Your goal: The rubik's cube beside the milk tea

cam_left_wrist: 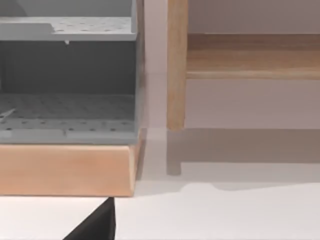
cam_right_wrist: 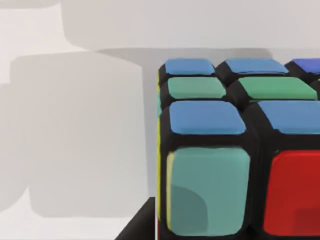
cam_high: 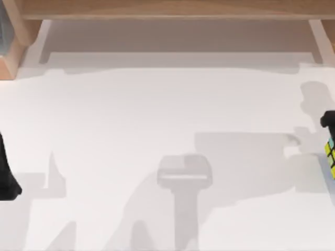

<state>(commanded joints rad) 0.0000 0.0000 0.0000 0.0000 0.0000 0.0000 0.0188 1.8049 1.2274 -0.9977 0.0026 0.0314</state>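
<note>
The rubik's cube (cam_high: 330, 152) hangs at the table's far right edge, its yellow and green stickers facing left, with a shadow on the table to its left. Up close in the right wrist view, the rubik's cube (cam_right_wrist: 235, 150) shows blue, green, teal and red stickers on a black grid. My right gripper (cam_high: 327, 130) is shut on it, and one dark finger (cam_right_wrist: 142, 225) lies against the cube's side. My left arm (cam_high: 7, 172) is parked at the left edge, and one dark fingertip (cam_left_wrist: 95, 227) pokes into its wrist view. The milk tea is out of view.
A wooden frame (cam_high: 157, 8) runs along the back of the table, with a post (cam_left_wrist: 176, 65) at the left. A wooden-based rack (cam_left_wrist: 67, 167) holding grey perforated shelves (cam_left_wrist: 67, 107) stands at the back left corner. Wide white tabletop (cam_high: 157, 115) lies between the arms.
</note>
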